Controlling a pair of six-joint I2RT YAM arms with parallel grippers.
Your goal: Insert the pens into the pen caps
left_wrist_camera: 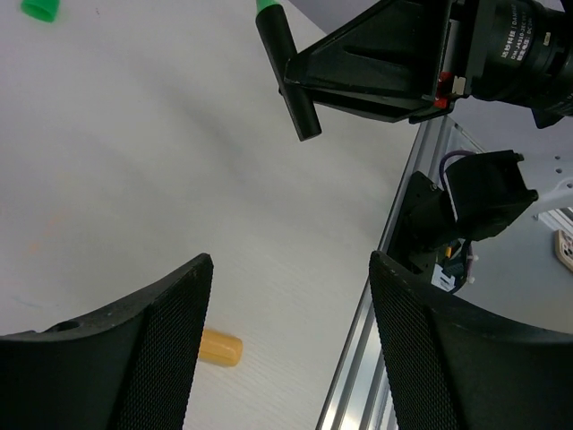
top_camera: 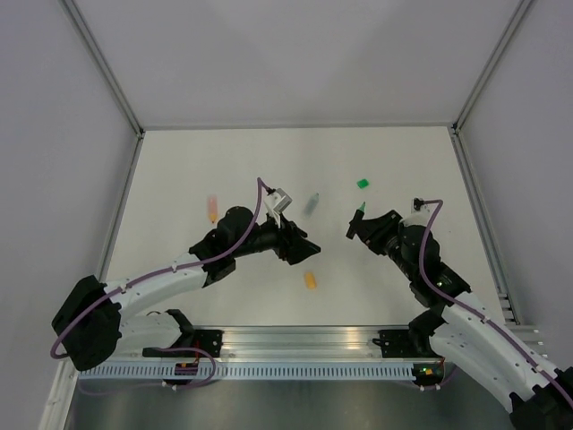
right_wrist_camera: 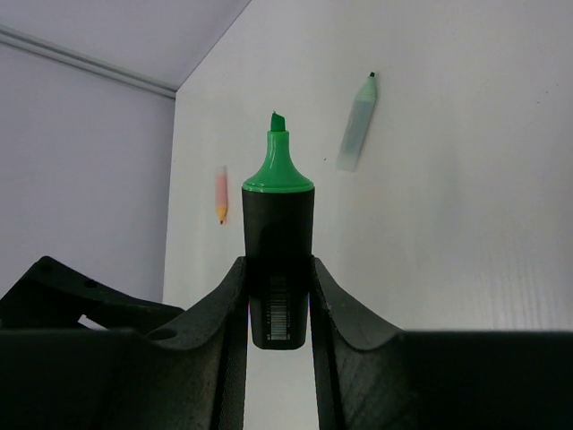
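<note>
Right pincer (right_wrist_camera: 278,269) is pinching the black highlighter (right_wrist_camera: 278,255) by its barrel, barcode end down btwn the fingers, bare green tip sticking out away from the wrist cam. In the top view you see that tip aimed toward the green cap (top_camera: 363,183), which lies on the white table (top_camera: 224,161) farther out, apart from it.

Left pincer (left_wrist_camera: 291,260) is spread wide w/ nothing btwn the fingers. Orange cap (left_wrist_camera: 219,348) lies on its side near the left finger, not touching. Pink pen (top_camera: 212,209) lies off to the left, well apart from the orange cap. Pale green pen (top_camera: 312,203) lies btwn the two pincers, on the far side.
</note>
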